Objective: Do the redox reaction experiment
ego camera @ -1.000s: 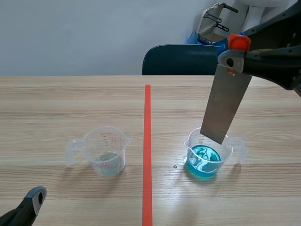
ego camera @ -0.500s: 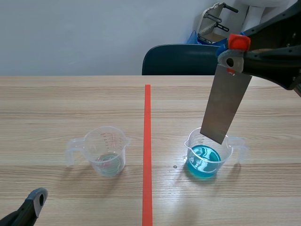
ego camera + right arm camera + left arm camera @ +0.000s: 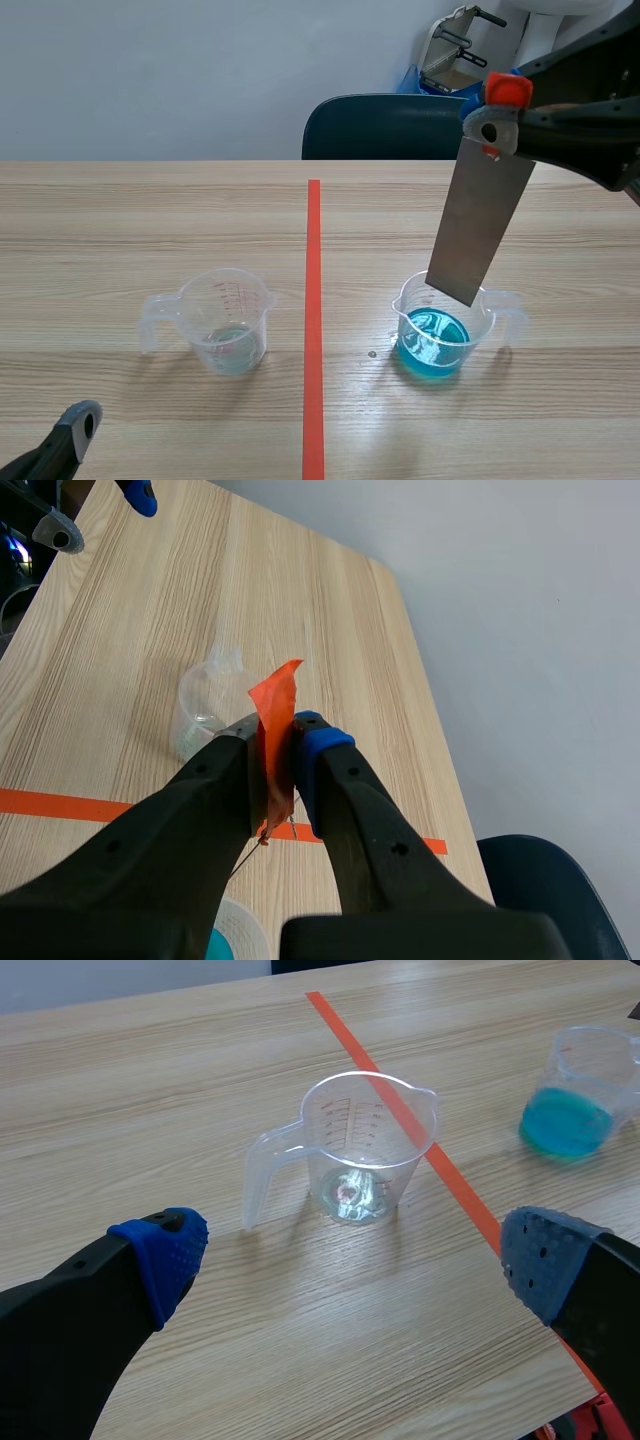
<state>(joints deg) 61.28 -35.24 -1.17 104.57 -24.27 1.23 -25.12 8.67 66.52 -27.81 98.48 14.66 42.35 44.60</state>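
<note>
A grey metal strip with an orange-red tape tab at its top hangs tilted from my right gripper, which is shut on that tab. The strip's lower end is at the rim of a clear measuring cup of blue liquid, above the liquid. Left of the red line stands a second clear cup with a little clear liquid in its bottom. My left gripper is low by the front edge, open, with that cup ahead of it and nothing between its fingers.
A red tape line runs down the middle of the wooden table between the two cups. A dark chair back stands behind the far edge. Small droplets lie on the table beside the blue cup.
My left gripper has stayed where it was. The ripples in the blue liquid have calmed. The strip and the right arm have kept still.
</note>
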